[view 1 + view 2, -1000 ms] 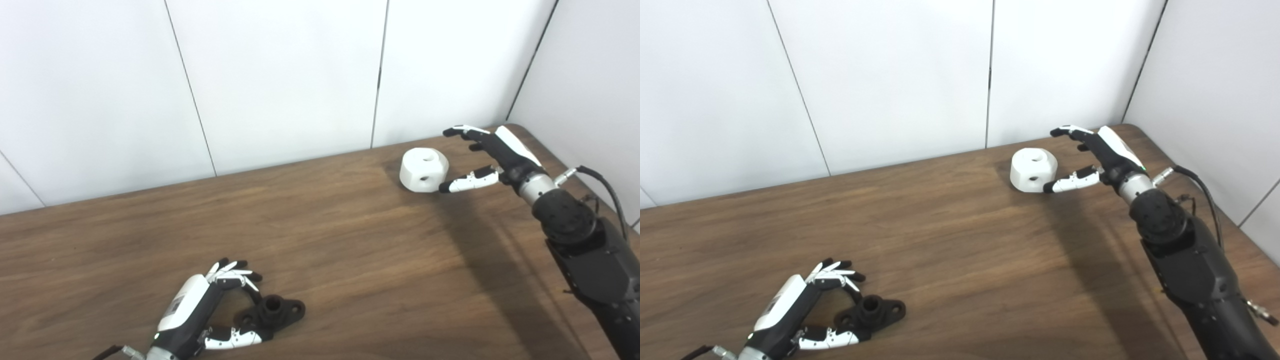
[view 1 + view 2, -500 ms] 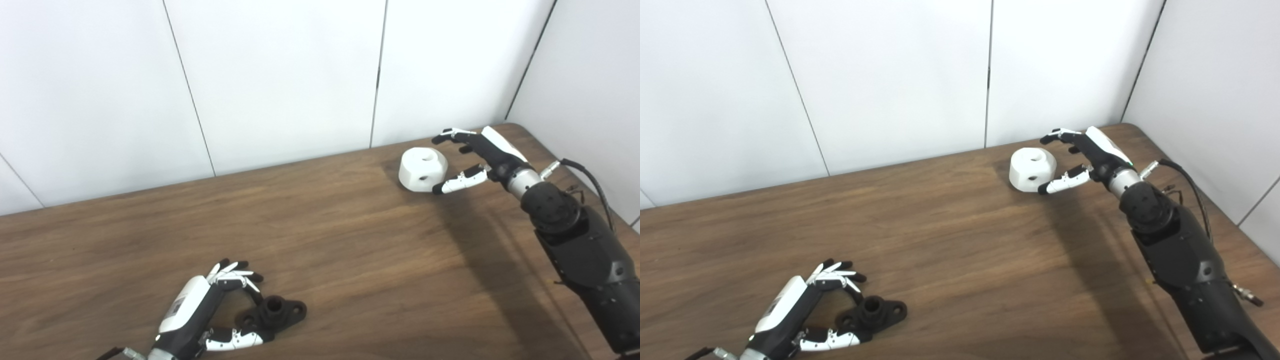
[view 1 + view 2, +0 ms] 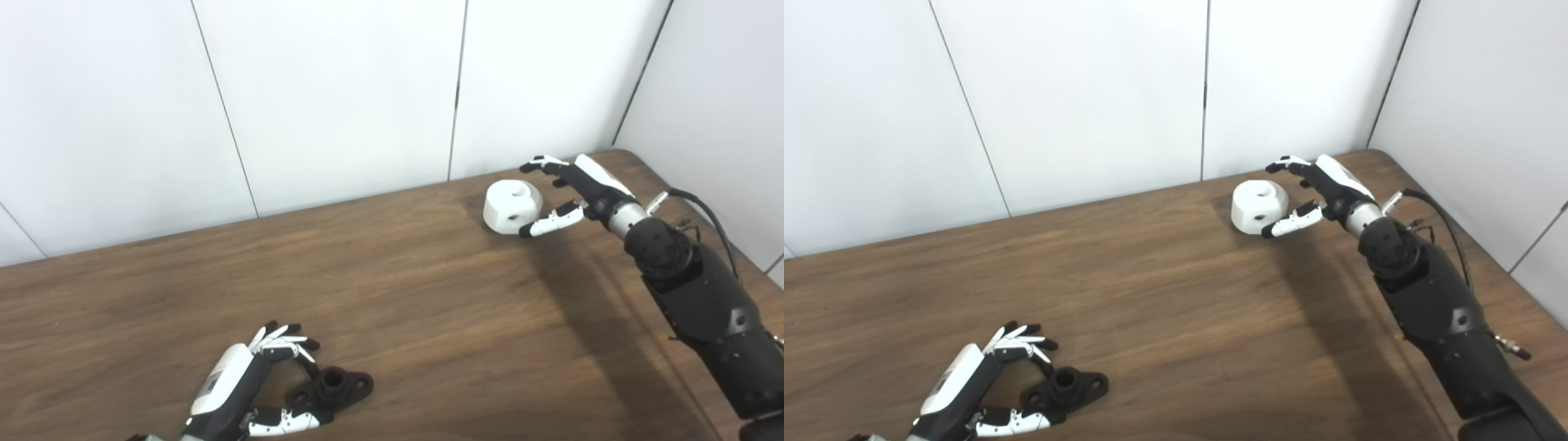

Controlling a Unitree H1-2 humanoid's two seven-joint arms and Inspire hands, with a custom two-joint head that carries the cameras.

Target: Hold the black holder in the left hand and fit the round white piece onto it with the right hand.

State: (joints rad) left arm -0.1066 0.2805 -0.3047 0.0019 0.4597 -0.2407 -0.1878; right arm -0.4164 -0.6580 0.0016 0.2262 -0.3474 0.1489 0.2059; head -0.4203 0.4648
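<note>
right robot hand (image 3: pixel 576 190) spread beside white piece (image 3: pixel 512 207)

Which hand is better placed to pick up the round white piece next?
The right hand. Its open fingers and thumb already bracket the round white piece at the table's far right, while the left hand sits by the black holder at the near edge.

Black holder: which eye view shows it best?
The left eye view: the black holder sits nearer the picture's middle, its collar and flange showing beside the open left hand. The right eye view shows it equally whole, nearer the corner.
</note>
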